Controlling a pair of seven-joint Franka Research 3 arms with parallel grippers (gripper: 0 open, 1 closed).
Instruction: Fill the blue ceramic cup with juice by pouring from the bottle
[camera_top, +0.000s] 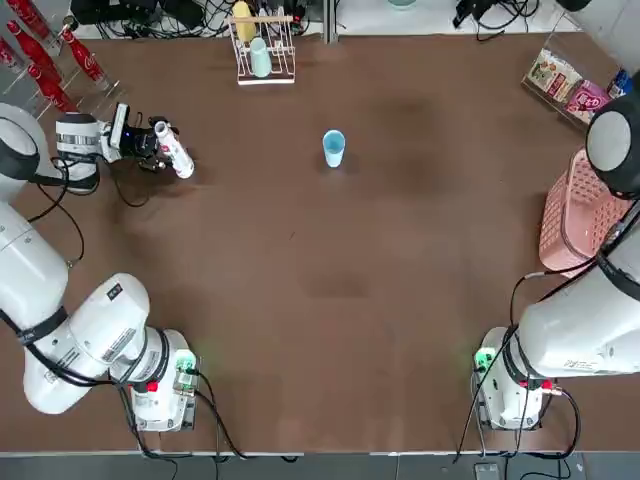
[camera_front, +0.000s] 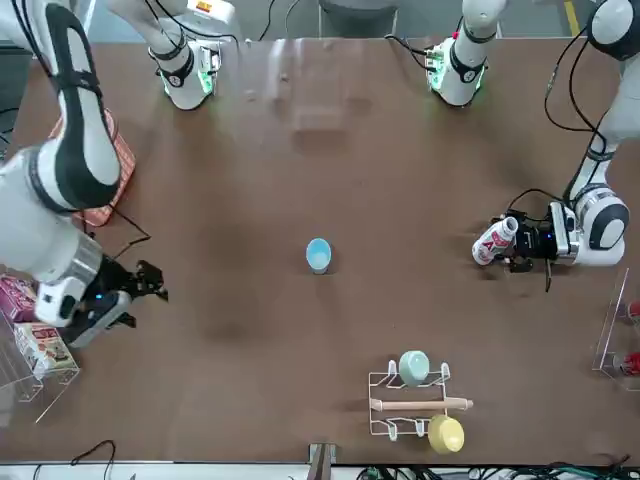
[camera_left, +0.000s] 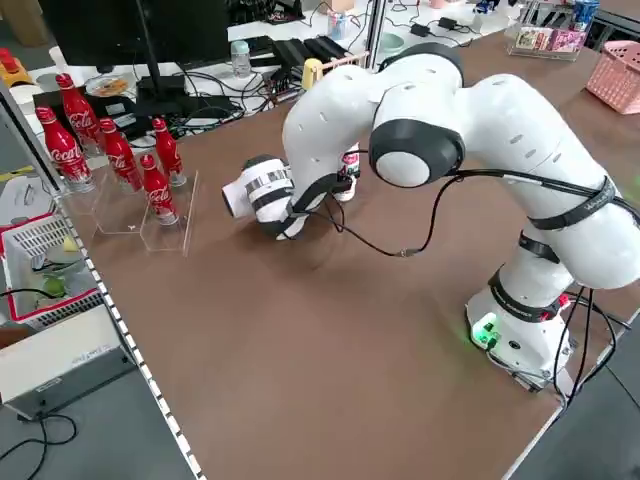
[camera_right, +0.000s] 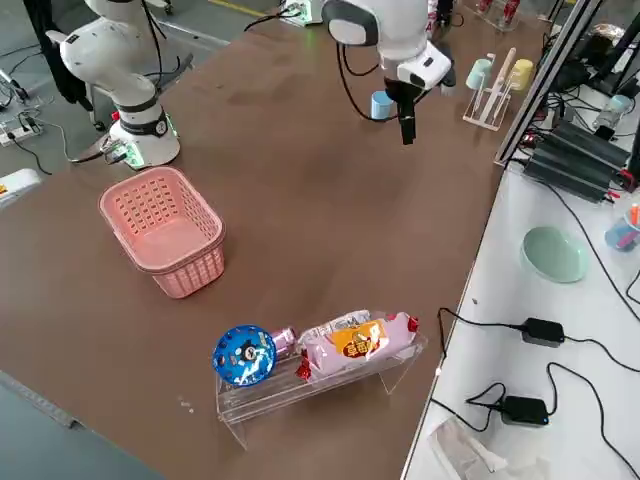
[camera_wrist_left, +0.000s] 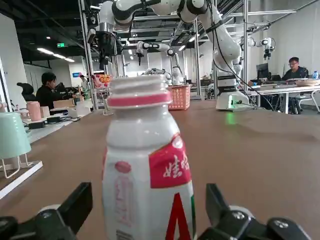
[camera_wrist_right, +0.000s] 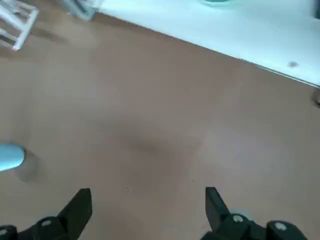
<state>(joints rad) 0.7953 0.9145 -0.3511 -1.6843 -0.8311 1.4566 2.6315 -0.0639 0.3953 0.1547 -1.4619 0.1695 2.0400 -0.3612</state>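
**Bottle between my parted left fingers, cup alone mid-tabletop**

Now, starting at the far left of the tabletop as seen from overhead, five red cola bottles stand in a clear holder at the corner. Just beside them my left pincer lies low and level, its two fingers spread wide on either side of the bottle. The bottle is white with a red-pink label and a white cap; from my left wrist it stands upright between the fingers, with a gap on each side, so I am not clamped on it.

Farther along, at the back edge, a wire rack holds a pale mint-green cup and a yellow one. The blue ceramic cup stands upright near the middle of the tabletop, well apart from the bottle and from both my pincers.

At the right, a pink basket sits by the edge. My right pincer hangs raised over the tabletop, pointing down, and my right wrist view shows its fingers spread apart around nothing, the blue cup at the edge of that view.
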